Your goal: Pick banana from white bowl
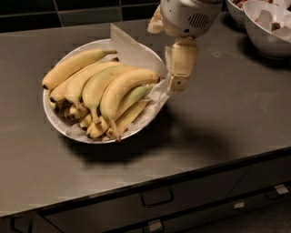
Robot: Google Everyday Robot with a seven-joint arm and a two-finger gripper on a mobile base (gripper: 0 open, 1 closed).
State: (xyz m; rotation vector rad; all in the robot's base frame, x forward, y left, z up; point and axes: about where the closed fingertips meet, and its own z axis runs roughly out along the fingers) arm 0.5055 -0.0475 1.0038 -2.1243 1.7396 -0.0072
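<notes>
The wide white bowl (pixel 51 117), lined with crinkled white paper (pixel 131 44), sits on the dark counter left of centre and holds a pile of several bananas. The banana (pixel 119 88) is thick, strongly curved and all yellow, and it arches over the right side of the pile with its stem pointing to the front rim. A paler greenish banana (pixel 136 94) lies just under it. My gripper (pixel 177 78) hangs from the white arm head (pixel 187 17) at the bowl's right rim, right beside the banana's upper end and over the paper. It holds nothing that I can see.
Two smaller, deeper white bowls (pixel 269 28) stand at the back right corner. The counter's front edge (pixel 182 175) runs above drawers with handles (pixel 157 199). A dark tiled wall (pixel 68 11) closes the back.
</notes>
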